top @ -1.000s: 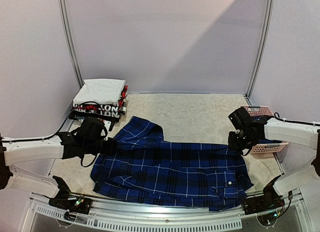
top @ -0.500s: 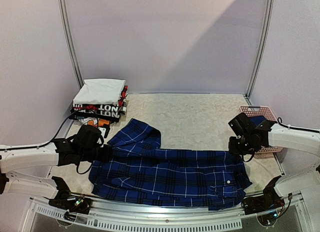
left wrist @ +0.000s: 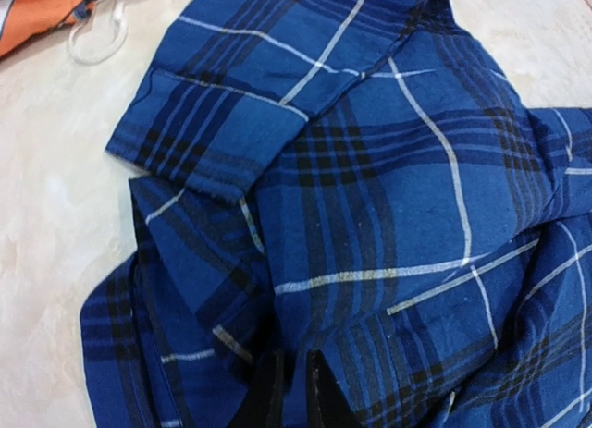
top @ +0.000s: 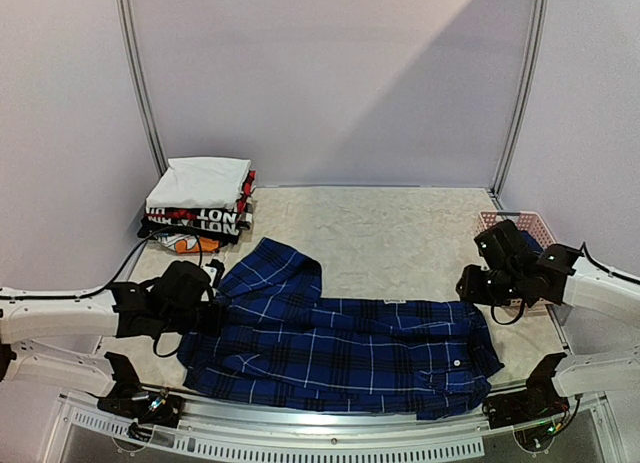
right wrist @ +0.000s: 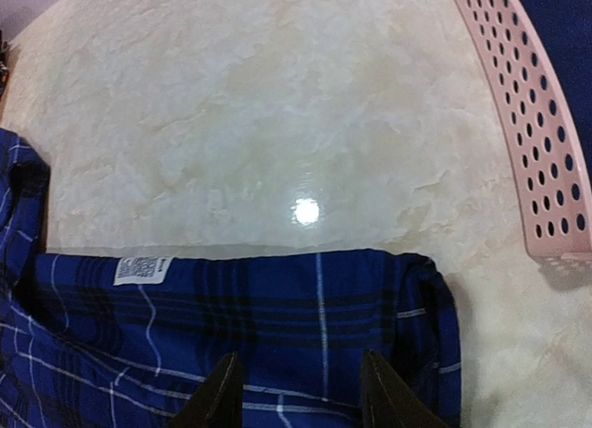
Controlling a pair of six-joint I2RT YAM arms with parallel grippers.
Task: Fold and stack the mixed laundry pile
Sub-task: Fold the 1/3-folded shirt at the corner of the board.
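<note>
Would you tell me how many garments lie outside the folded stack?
2: the plaid shirt across the near table; dark-blue fabric in the pink basket at right, mostly hidden.

The right arm (top: 600, 286) hides most of the basket (top: 498, 219), and the right wrist view cuts it off at the edge. Only the tips of the left gripper (left wrist: 294, 396) show, so whether they pinch the shirt (left wrist: 370, 215) is unclear.

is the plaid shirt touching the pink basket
Apart. The right wrist view shows a strip of bare table between the right edge of the plaid shirt and the wall of the pink basket.
</note>
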